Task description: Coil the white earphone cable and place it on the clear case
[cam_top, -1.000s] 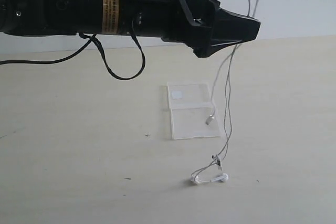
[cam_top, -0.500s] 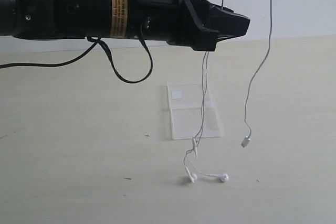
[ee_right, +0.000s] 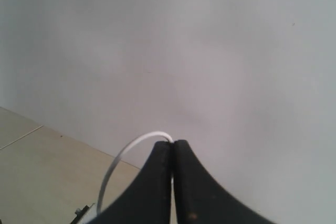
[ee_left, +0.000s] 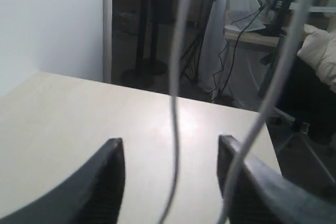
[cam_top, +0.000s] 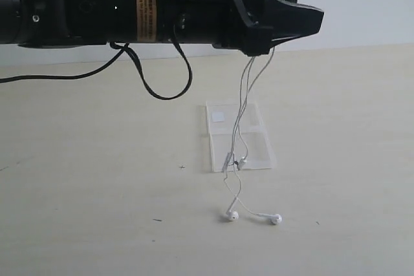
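1. White earphone cable (cam_top: 240, 111), a very thin, long wire, hangs in two strands from above the exterior view's top edge, where it is cut off, down to the pale wooden table (cam_top: 97, 192).
2. A thick black robot arm (cam_top: 97, 11) crosses the upper part of that view. Its left gripper (ee_left: 169, 141) has its black fingers (ee_left: 107, 182) apart. One blurred strand runs between them and the other crosses in front of one finger.
3. A flat, clear plastic case (cam_top: 255, 127) of two hinged halves lies open on the table, with a small white square sticker (cam_top: 218, 117) on the far half.
4. The right gripper (ee_right: 172, 142), out of the exterior view, has its fingers pressed together on a loop of the wire.
5. Two small white earbuds (cam_top: 231, 215) rest on the table just in front of the case.
6. Tiny fittings on the wire hang at the case's front edge. Whether they touch it cannot be told.
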You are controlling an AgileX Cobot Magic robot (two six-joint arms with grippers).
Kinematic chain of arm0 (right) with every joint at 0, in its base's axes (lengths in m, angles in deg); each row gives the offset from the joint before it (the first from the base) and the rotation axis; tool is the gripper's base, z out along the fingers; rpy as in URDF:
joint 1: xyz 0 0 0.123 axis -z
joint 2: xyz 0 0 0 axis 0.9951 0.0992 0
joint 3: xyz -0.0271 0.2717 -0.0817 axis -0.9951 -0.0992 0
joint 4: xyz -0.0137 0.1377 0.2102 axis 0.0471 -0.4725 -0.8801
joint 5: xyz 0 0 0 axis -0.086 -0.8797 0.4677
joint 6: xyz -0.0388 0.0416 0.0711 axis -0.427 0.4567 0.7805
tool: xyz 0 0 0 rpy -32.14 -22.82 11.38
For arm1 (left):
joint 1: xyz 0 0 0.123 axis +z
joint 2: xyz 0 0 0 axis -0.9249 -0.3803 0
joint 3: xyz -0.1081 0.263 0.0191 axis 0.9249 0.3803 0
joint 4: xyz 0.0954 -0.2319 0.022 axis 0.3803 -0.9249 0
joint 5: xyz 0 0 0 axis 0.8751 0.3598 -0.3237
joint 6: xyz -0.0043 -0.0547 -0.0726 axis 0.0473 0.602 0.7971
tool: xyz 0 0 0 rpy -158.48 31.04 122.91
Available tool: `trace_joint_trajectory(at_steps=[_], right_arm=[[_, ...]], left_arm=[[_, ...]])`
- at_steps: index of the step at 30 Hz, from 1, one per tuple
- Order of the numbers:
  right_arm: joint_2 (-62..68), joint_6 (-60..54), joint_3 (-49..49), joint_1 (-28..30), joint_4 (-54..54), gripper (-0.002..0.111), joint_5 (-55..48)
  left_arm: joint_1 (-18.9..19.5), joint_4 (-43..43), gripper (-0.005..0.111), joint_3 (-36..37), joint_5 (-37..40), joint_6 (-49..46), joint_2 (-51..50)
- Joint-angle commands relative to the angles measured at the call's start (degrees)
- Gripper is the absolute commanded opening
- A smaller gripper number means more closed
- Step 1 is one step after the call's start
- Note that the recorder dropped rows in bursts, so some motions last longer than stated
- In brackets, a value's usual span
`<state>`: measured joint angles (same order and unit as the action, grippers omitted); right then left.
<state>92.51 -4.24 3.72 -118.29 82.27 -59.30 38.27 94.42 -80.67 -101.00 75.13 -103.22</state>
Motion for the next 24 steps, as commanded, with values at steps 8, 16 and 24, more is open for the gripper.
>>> trace_joint_trajectory(at_steps=[8, 16, 24], right_arm=[[0.0, 2.8, 0.4, 0.0, 9.6, 0.0, -6.8], [-0.3, 19.6, 0.4, 0.0, 36.4, 0.0, -23.8], [-0.3, 19.5, 0.4, 0.0, 43.0, 0.0, -33.3]], left_arm=[[-0.7, 1.8, 0.0, -0.2, 0.5, 5.0, 0.2], [0.1, 18.9, 0.0, -0.2, 4.0, 17.1, 4.5], [3.2, 24.4, 0.0, -0.1, 3.5, 26.7, 8.8]])
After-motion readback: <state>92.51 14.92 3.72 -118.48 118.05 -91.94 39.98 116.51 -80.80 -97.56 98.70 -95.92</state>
